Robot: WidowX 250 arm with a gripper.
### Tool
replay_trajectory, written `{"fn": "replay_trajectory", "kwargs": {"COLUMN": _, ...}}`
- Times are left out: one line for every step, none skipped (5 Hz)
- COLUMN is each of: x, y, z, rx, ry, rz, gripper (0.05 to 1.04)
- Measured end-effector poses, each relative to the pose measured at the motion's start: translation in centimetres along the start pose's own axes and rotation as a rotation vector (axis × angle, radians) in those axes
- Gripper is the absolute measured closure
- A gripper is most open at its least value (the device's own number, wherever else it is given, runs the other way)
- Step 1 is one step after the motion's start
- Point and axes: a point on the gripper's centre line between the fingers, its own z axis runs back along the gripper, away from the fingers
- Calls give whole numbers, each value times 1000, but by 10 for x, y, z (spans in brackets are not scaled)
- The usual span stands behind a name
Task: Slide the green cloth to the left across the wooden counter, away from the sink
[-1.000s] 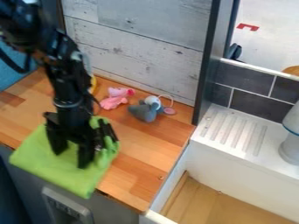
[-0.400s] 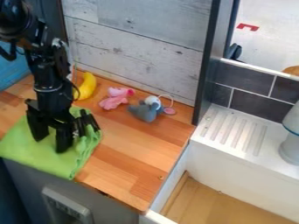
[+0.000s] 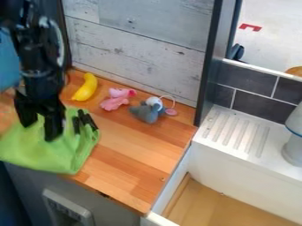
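The gripper (image 3: 39,132) is at the left, pointing down onto a green cloth (image 3: 65,154) by the counter's front edge. Its two black fingers stand apart, with some of the cloth bulging up between them; their tips are against it or just over it. Beside the right finger, dark prong-like pieces (image 3: 88,119) rest at the cloth's right side. A yellow banana (image 3: 87,87) lies behind the cloth near the wall. To its right are a pink plush toy (image 3: 115,100) and a grey mouse toy (image 3: 145,112).
The wooden counter (image 3: 144,150) ends at the right beside a white sink (image 3: 221,178) with a ridged drainboard (image 3: 239,132). A light plank wall (image 3: 135,57) runs along the back, and a white and grey object (image 3: 294,148) stands at the right edge.
The gripper has moved left and somewhat toward the back. The cloth and the dark prongs have shifted left with it, the cloth bunching up, and the banana has come into full view.
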Motion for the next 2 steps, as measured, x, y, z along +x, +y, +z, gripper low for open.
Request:
{"fn": "replay_trajectory", "kwargs": {"x": -5, "y": -11, "z": 25, "rx": -24, "ry": -66, "rz": 1, "gripper": 83}}
{"fn": "replay_trajectory", "kwargs": {"x": -3, "y": -32, "z": 54, "rx": -73, "ry": -134, "rz": -46, "gripper": 83}}
